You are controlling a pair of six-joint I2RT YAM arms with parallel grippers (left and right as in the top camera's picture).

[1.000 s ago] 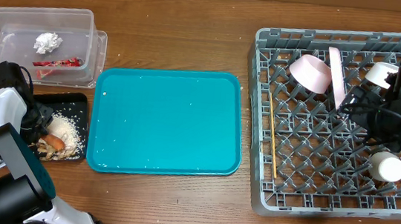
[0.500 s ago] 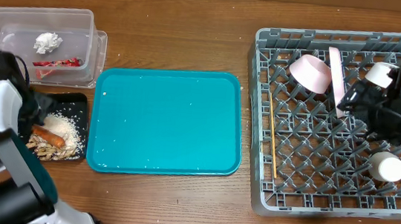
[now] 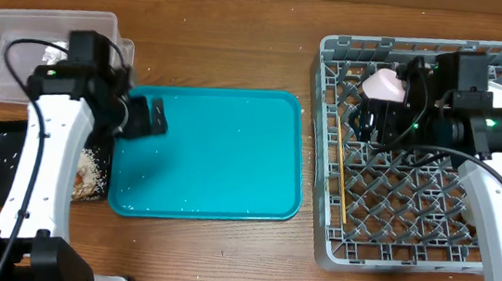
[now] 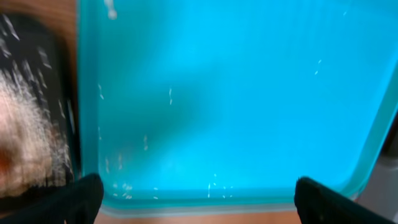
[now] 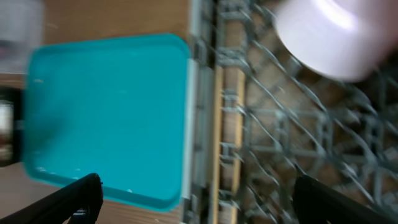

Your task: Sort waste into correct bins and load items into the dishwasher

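Note:
My left gripper (image 3: 144,117) hangs open and empty over the left part of the teal tray (image 3: 221,156); its view shows the dark fingertips (image 4: 81,199) wide apart above scattered rice grains (image 4: 124,186). The black tray (image 3: 1,166) with a heap of white rice (image 3: 88,175) lies beside it (image 4: 37,124). The clear tub (image 3: 19,37) stands behind, partly hidden by the arm. My right gripper (image 3: 375,116) is open and empty over the grey dish rack (image 3: 410,232), near a pinkish bowl (image 3: 383,82) (image 5: 336,37) and the chopsticks (image 3: 342,173) (image 5: 217,124).
The teal tray (image 5: 106,112) fills the table's middle between the bins and the rack, with stray rice grains on it. The rack's upright pegs (image 3: 395,193) stand below my right arm. Bare wooden table (image 3: 244,28) lies behind and in front.
My left arm swung from the black tray to above the teal tray, and its jaws opened wide. My right arm moved left across the rack towards the bowl.

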